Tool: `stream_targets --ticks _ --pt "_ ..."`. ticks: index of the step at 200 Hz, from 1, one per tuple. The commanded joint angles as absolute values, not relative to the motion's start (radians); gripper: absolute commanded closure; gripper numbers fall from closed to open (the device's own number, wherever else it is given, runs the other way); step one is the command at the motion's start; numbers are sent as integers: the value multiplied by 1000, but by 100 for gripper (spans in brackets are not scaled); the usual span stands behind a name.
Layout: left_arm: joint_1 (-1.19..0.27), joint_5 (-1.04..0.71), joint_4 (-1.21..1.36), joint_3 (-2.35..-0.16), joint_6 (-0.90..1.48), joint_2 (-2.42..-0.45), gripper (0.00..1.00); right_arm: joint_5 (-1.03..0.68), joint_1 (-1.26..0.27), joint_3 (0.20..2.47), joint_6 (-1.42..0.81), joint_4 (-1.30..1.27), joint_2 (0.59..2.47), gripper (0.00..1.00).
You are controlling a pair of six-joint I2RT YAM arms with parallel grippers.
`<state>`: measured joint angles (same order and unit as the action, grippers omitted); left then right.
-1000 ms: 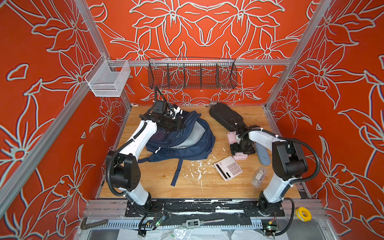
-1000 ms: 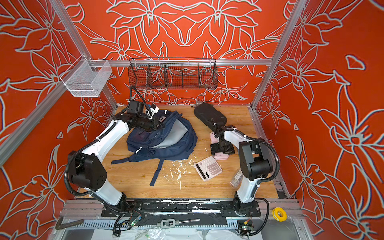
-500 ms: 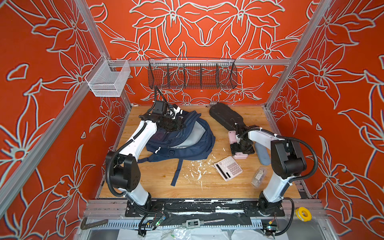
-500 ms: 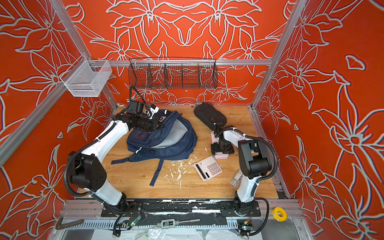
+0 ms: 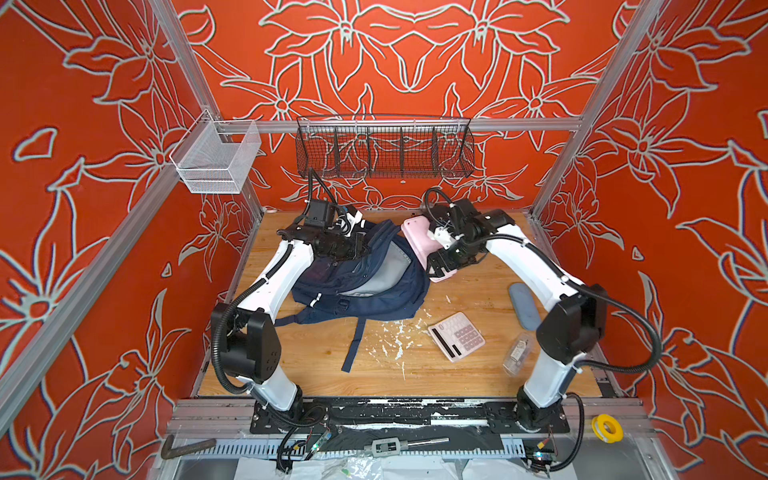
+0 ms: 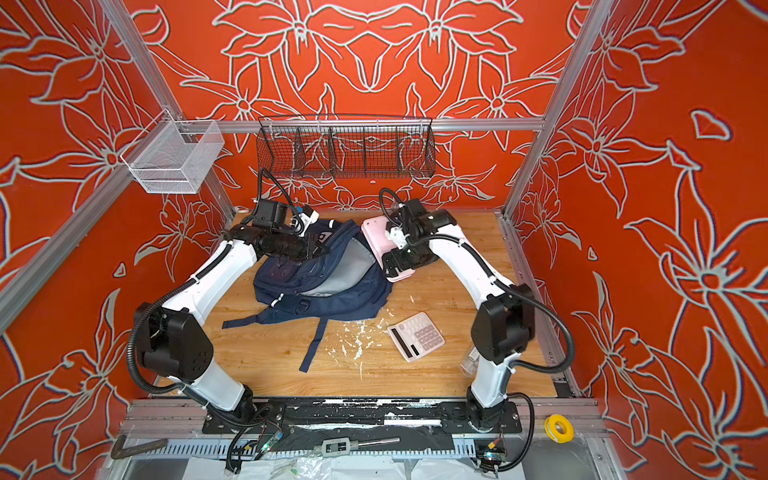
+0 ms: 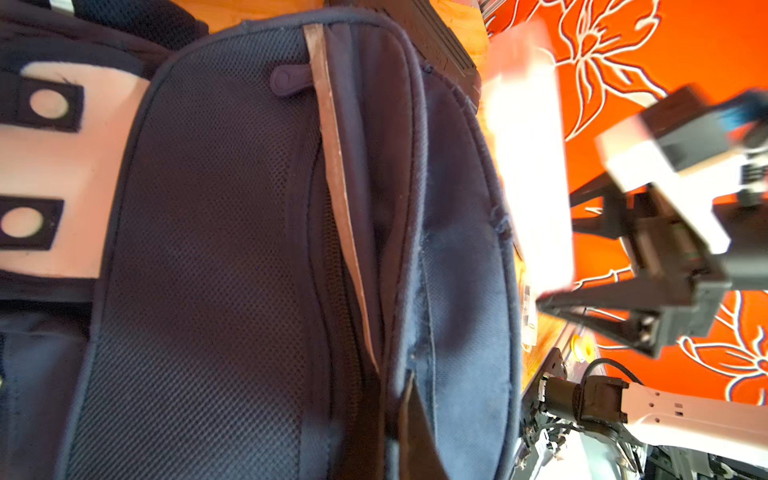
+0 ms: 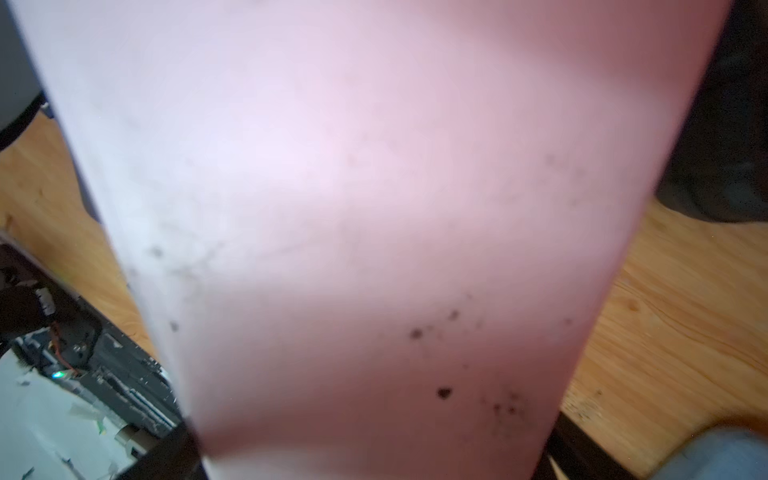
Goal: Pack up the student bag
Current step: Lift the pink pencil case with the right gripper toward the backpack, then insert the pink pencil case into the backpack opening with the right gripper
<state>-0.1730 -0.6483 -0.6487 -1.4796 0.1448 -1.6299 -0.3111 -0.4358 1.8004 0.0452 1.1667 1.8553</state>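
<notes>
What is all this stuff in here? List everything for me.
student bag: one, navy, open on wooden table, centre-left
pink flat case: one, pink, raised beside bag's opening
calculator: one, pale pink, front right
oval pouch: one, grey-blue, right edge
clear plastic item: one, see-through, front right
scraps: many, white, before the bag
wire basket: one, black, back wall
mesh basket: one, white, left rail
tape roll: one, yellow, front ledge
metal wrench: one, grey, front ledge
left gripper: one, black, pinching bag's upper edge
right gripper: one, black, clamping pink case
</notes>
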Motion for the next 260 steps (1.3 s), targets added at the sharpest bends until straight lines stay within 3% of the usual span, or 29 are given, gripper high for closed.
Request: stream_targets --ticks 1,51,83,88,91,93,146,185,221,260 --pt "-178 -695 -566 -1517 121 -1588 100 -368 -470 1891 112 1380 1962 37" --pt "-190 -706 -490 -1498 193 -1596 100 -376 -515 2125 49 1470 2119 33" --pt "-213 -727 -464 -1464 212 -1614 100 -442 -550 2282 -136 1449 2216 27" --pt "-215 -730 -451 -1452 223 -1615 100 -454 -557 2288 -160 1431 2222 22" --pt "-215 -731 -443 -1444 228 -1616 100 -453 -562 2289 -174 1419 2224 7" --pt "-216 -733 -438 -1438 231 -1615 100 -450 -566 2289 -183 1410 2226 4" --pt "-218 -744 -369 -1383 278 -1624 100 -328 -641 2283 -386 1244 2241 3" --pt "-210 -731 -364 -1387 298 -1611 100 -226 -670 2011 -451 910 2058 3" --pt "-170 -813 -321 -1390 407 -1626 100 -292 -688 1680 -360 526 1894 3" --pt "-171 -818 -378 -1426 367 -1622 100 -308 -741 1619 -187 453 1843 3"
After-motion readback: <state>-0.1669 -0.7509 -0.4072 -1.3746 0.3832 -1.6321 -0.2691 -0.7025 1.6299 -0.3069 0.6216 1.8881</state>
